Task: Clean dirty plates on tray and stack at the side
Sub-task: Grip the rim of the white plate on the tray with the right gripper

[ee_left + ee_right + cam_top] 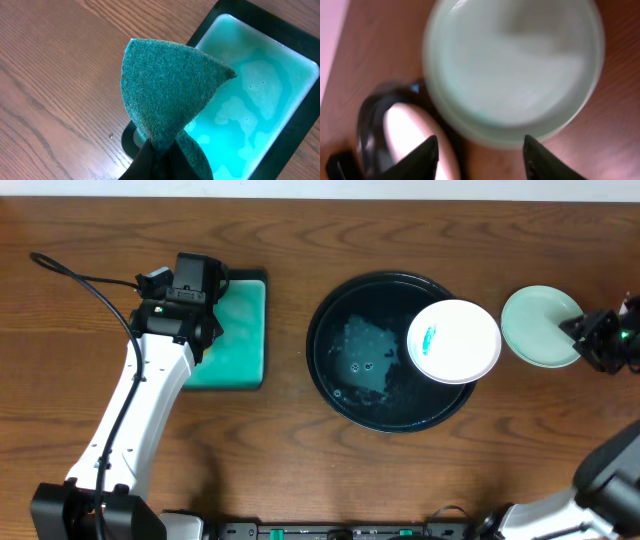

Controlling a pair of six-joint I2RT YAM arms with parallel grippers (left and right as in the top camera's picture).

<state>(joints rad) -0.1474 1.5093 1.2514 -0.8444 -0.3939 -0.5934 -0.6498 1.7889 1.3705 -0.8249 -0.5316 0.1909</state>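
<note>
The black round tray (345, 380) sits mid-table with wet teal smears. A white plate (455, 342) with a teal smear rests on its right rim. A pale mint plate (538, 326) lies on the table to the right; it looks like more than one stacked in the right wrist view (515, 65). My right gripper (477, 150) is open and empty just beside that plate's edge, also at the right edge of the overhead view (590, 338). My left gripper (160, 160) is shut on a green scouring pad (170, 85), held above the teal tray's corner.
A teal rectangular tray (238, 330) with a dark rim and liquid in it lies left of the black tray, also in the left wrist view (250, 95). The left arm (150, 390) reaches over its left side. Wood table all round.
</note>
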